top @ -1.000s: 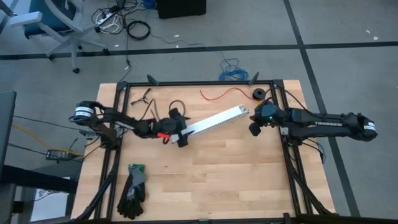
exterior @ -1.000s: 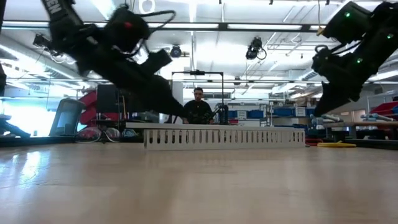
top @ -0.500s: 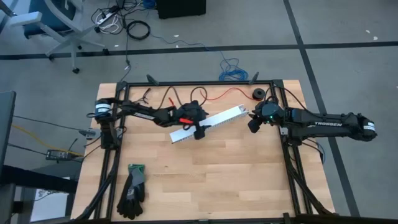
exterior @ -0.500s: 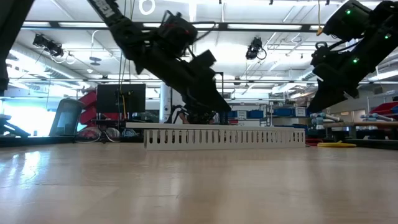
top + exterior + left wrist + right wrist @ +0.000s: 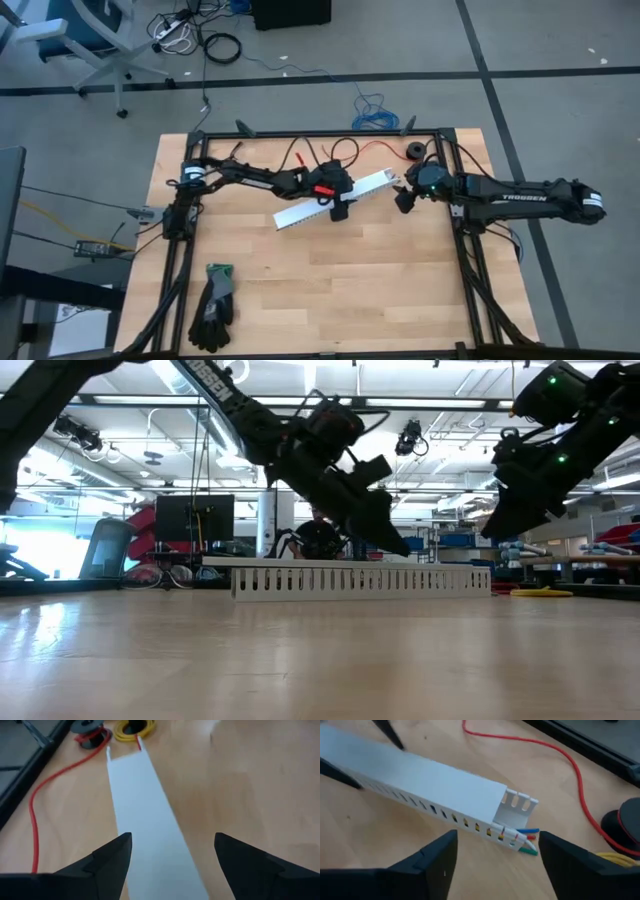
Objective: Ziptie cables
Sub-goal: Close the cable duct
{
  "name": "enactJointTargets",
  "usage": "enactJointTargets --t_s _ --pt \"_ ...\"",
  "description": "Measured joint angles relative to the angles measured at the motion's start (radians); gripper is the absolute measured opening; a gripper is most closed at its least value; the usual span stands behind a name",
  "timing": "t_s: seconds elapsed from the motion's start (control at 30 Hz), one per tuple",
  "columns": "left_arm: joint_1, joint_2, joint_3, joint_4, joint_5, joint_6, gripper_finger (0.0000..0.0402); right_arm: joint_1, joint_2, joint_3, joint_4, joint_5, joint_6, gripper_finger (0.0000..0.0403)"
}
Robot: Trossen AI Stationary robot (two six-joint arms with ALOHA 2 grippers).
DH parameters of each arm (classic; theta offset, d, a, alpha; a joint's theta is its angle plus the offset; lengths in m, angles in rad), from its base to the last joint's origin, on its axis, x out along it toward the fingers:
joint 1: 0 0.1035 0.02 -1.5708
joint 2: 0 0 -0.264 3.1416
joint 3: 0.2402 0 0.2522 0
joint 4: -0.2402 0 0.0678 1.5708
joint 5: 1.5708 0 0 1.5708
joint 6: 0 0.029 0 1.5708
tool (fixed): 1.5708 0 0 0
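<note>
The white slotted channel (image 5: 300, 211) lies slantwise on the wooden table, its closed lid (image 5: 140, 805) up. The cables lie inside it. Only their blue, red, white and green tips (image 5: 524, 841) stick out of its right end, resting on the wood. My left gripper (image 5: 172, 852) is open over the channel's middle (image 5: 338, 207), one finger on either side of the lid, pointing along it toward its right end. My right gripper (image 5: 495, 855) is open and hangs just off the channel's right end (image 5: 402, 197), above the cable tips.
A thin red wire (image 5: 350, 152) curves along the far edge to a black spool (image 5: 413, 151), with a yellow coil (image 5: 134, 727) beside it. Black gloves (image 5: 213, 305) lie at the near left. Black frame rails (image 5: 320, 134) border the table. Bare wood fills the near half.
My left gripper has swept from the channel's left end toward the table's right, along the channel to its middle, staying just above the lid. The channel has kept its place. My right arm has stayed by the channel's right end.
</note>
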Motion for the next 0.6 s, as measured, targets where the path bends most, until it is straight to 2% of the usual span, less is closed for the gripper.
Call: enactJointTargets --t_s 0.27,0.33,0.47,0.6 --pt "0.041 0.068 0.096 -0.003 -0.026 0.02 0.0294 0.0 0.027 0.0 0.019 0.0 -0.001 0.0295" --pt "0.054 0.08 0.101 -0.018 0.002 0.0 0.0294 0.0 0.036 0.0 0.014 0.0 0.0 0.0299" --pt "0.073 0.097 0.111 -0.012 0.12 -0.035 0.0294 0.0 0.046 0.0 0.017 -0.018 0.001 0.03" --pt "0.071 0.1 0.11 -0.019 0.151 -0.052 0.0294 0.0 0.05 0.0 0.012 -0.02 0.001 0.0298"
